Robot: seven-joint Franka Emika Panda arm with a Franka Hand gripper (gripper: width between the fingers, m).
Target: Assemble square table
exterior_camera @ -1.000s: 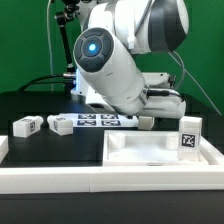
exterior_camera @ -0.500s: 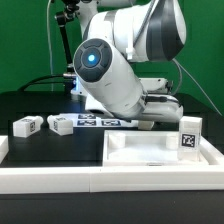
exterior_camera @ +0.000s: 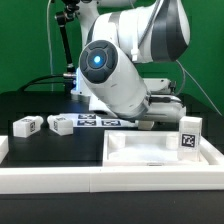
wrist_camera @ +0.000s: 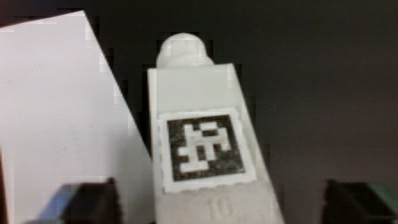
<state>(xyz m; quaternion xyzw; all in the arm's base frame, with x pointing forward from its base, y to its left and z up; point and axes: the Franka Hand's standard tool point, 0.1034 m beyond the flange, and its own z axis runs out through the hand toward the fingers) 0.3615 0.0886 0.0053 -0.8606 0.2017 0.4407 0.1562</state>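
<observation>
gripper [wrist_camera: 224, 203], lowered since before, straddles leg [wrist_camera: 199, 110], jaws wide, not touching.

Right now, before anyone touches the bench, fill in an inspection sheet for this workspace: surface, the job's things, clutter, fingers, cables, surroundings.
Surface: black table, with white border rails along its near edge.
Job's things: square slab lying flat, rim up; outer leg and inner leg lying at the exterior view's left; upright leg by the slab's near corner at the exterior view's right; fourth leg lying between the fingers.
Clutter: nothing seen besides the marker board.
Grippers: fingers open, one on each side of the fourth leg, gaps showing.
Cables: black cable running down behind the arm.
Surroundings: green backdrop.
</observation>
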